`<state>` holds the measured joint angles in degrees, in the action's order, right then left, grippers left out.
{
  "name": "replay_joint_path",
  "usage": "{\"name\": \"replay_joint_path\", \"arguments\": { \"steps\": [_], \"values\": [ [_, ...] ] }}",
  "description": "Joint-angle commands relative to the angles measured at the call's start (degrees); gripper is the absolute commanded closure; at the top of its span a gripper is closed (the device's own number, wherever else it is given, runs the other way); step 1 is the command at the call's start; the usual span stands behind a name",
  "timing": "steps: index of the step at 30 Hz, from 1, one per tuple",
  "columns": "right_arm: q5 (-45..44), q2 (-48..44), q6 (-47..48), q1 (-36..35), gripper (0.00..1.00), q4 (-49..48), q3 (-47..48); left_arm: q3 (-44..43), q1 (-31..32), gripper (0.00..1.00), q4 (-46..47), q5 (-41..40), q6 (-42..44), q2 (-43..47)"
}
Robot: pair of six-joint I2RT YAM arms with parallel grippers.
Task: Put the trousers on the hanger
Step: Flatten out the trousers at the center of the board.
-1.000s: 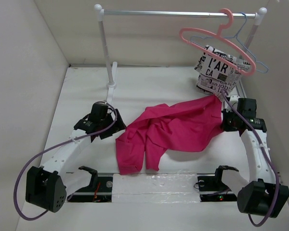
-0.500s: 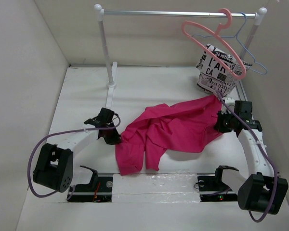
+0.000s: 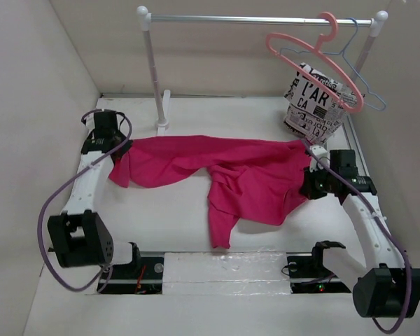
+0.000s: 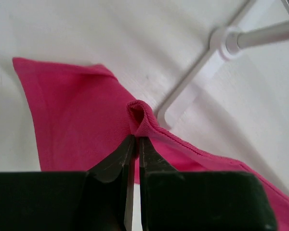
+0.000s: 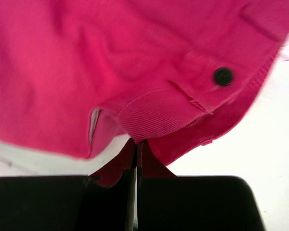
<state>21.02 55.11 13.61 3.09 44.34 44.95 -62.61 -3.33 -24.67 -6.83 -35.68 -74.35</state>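
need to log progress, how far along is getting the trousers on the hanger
Done: both grips made, left gripper pinching a folded edge, right gripper the waistband by the button. In hand: the trousers span the table between them. Remaining: lifting and draping them over the hanger, hooked on the rail.

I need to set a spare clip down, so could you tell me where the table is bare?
Bare white table lies near-left, bordered by the left arm, the magenta-pink fabric trousers and their near leg. Another strip runs at the back, between the white rack post and the white black-lettered garment. The back-right corner is crowded.
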Motion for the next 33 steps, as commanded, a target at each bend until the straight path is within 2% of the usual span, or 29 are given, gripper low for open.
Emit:
{"name": "replay_joint_path", "arguments": {
  "steps": [1,4,5,7,8,9,11,13,14,16,17,18,22,25,28,33],
  "values": [
    [2.28,-1.06,1.60,-5.28,1.00,7.40,3.56,-8.12,0.17,1.00,2.17,-6.34,0.35,-9.10],
    [-1.39,-1.76,2.30,-11.17,1.00,12.15,5.06,-18.40,-0.35,1.00,-0.46,-10.66,0.43,-17.28],
    [-2.89,-2.11,2.22,-12.31,1.00,13.22,6.19,-23.47,-0.36,0.91,-2.47,-9.96,0.87,-19.41],
    [-7.28,-4.04,1.78,-14.68,1.00,15.42,7.25,-29.81,-0.89,0.65,-4.86,-8.21,2.97,-23.80],
    [-8.00,-5.00,1.08,-15.30,1.00,15.34,8.13,-30.72,-0.10,0.46,-6.78,-8.63,3.16,-24.18],
    [-9.05,-6.49,0.72,-15.31,1.00,15.25,8.66,-30.82,-0.09,0.37,-6.71,-8.90,3.25,-23.74],
    [-12.64,-6.77,0.37,-15.31,1.00,15.95,9.63,-26.72,3.92,0.28,-3.40,-8.38,5.70,-18.93],
    [-14.59,-5.64,0.37,-15.31,1.00,16.83,11.73,-23.89,8.41,0.33,-3.28,-8.11,7.37,-12.88],
    [-15.90,-5.28,0.54,-14.09,1.00,17.10,12.70,-20.39,14.70,0.39,-4.15,-7.42,8.60,-10.84],
    [-17.75,-4.67,1.24,-13.12,1.00,16.58,14.63,-13.29,22.37,0.47,-6.00,-5.58,8.00,-6.11],
    [-18.37,-4.32,1.94,-11.81,1.00,16.48,15.16,-10.28,26.41,0.50,-6.62,-4.52,5.99,-4.68],
    [-18.64,-4.14,2.30,-11.10,1.00,16.57,15.69,-7.38,33.15,0.50,-7.15,-3.38,4.32,-3.54],
    [-20.66,-3.87,2.65,-10.04,1.00,16.57,17.89,10.34,40.06,0.52,-5.84,9.60,-3.68,2.17],
    [-20.66,-3.70,2.92,-8.45,1.00,14.39,18.86,17.41,43.66,0.45,-2.67,13.59,-8.95,6.21],
    [-17.70,-1.86,2.65,-6.79,1.00,11.23,19.39,23.22,47.87,0.39,-0.04,17.88,-11.33,5.97],
    [-12.58,0.17,1.86,-6.08,1.00,7.44,18.25,22.27,56.23,0.26,4.79,20.01,-11.96,1.76]
  ]
}}
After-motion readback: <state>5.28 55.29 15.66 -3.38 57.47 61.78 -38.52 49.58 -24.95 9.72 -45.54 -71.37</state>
